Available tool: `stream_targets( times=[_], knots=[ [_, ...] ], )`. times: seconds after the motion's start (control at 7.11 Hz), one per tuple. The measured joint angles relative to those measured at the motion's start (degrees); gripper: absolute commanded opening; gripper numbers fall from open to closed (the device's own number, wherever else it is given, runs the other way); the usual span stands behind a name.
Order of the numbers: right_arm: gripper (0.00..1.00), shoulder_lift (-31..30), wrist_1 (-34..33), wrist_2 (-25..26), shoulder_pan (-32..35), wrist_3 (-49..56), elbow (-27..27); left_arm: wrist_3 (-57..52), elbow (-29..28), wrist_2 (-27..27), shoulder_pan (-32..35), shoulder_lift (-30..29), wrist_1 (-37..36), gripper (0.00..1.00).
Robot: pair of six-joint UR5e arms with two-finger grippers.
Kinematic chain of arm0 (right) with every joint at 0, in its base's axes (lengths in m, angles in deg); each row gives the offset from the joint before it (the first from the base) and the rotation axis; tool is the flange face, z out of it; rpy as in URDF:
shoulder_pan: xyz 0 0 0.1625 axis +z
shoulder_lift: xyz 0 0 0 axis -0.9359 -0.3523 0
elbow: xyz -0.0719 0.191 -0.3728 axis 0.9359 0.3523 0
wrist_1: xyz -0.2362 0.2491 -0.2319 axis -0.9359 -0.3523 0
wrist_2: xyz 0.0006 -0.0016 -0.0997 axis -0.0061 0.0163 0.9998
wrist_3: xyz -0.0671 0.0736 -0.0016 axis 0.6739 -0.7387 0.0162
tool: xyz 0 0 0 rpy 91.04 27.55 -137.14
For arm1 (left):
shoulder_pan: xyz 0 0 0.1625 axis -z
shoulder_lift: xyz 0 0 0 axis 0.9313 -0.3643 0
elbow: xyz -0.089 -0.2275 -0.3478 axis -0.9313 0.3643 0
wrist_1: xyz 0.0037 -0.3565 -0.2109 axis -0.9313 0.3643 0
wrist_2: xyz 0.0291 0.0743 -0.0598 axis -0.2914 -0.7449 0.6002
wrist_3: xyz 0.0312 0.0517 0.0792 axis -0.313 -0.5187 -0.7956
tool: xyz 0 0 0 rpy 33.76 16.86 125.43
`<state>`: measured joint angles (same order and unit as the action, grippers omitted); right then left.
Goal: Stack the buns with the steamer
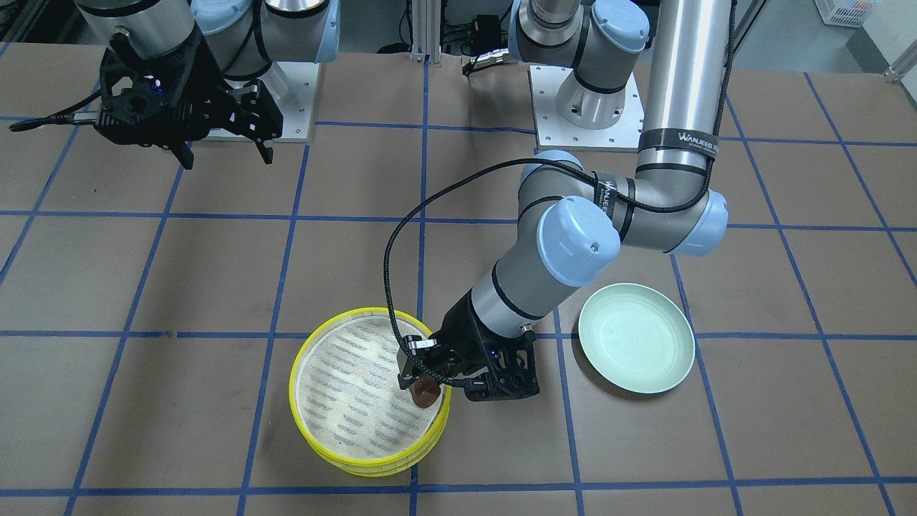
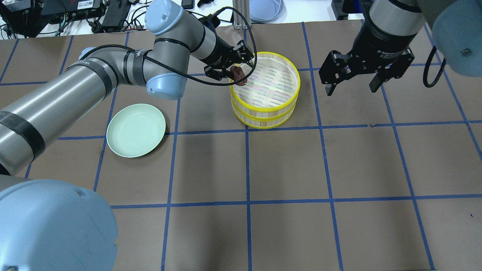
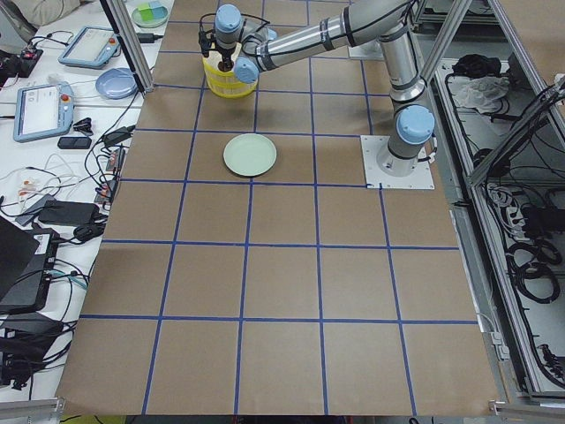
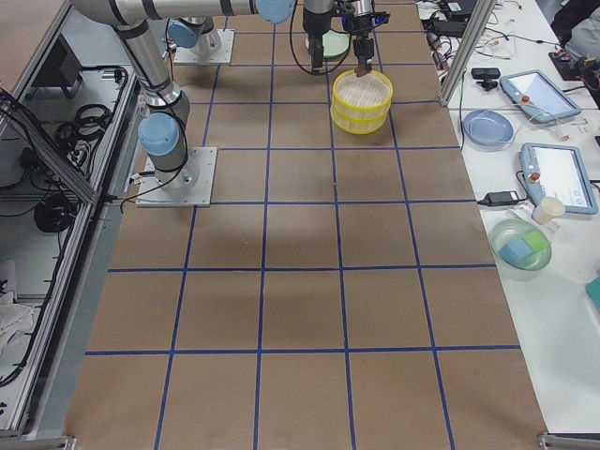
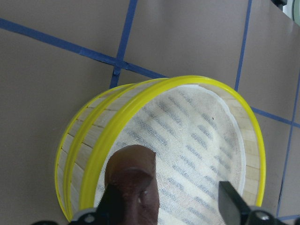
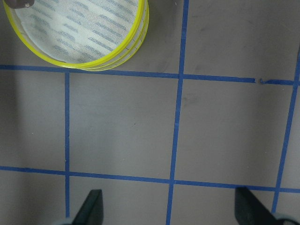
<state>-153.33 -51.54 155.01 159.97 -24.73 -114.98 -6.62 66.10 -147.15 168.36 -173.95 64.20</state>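
Note:
The steamer (image 1: 351,387) is two yellow-rimmed trays stacked, with a bare woven floor on top; it also shows in the overhead view (image 2: 269,84). The dark reddish-brown bun (image 1: 425,393) hangs at my left gripper (image 1: 437,380), just over the steamer's rim. In the left wrist view the bun (image 5: 131,183) lies against one finger, while the other finger (image 5: 229,201) stands well clear of it, so the jaws are open. My right gripper (image 2: 351,88) is open and empty, raised to the steamer's right. The cream bun is out of view.
A mint-green plate (image 2: 135,130) lies empty on the brown table, left of the steamer and under my left arm. Blue tape lines grid the table. The left arm's black cable loops over the steamer's edge.

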Motion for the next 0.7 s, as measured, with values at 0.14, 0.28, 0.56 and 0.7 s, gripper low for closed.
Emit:
stream_targets(
  times=[0.14, 0.28, 0.56, 0.7],
  knots=[
    [1.0, 0.0, 0.1, -0.1, 0.0, 0.0, 0.0, 0.6, 0.0, 0.1, 0.1, 0.3, 0.0, 1.0],
    [1.0, 0.0, 0.2, -0.1, 0.0, -0.1, 0.0, 1.2, 0.0, 0.1, 0.3, 0.5, 0.0, 1.0],
    [1.0, 0.0, 0.0, 0.0, 0.0, -0.2, 0.0, 2.0, -0.3, 0.1, 0.8, 0.7, 0.0, 1.0],
    [1.0, -0.1, -0.7, 0.9, 0.1, -0.3, 0.1, 1.2, -1.1, -0.2, 0.7, 1.4, 0.4, 1.0]
  ],
)
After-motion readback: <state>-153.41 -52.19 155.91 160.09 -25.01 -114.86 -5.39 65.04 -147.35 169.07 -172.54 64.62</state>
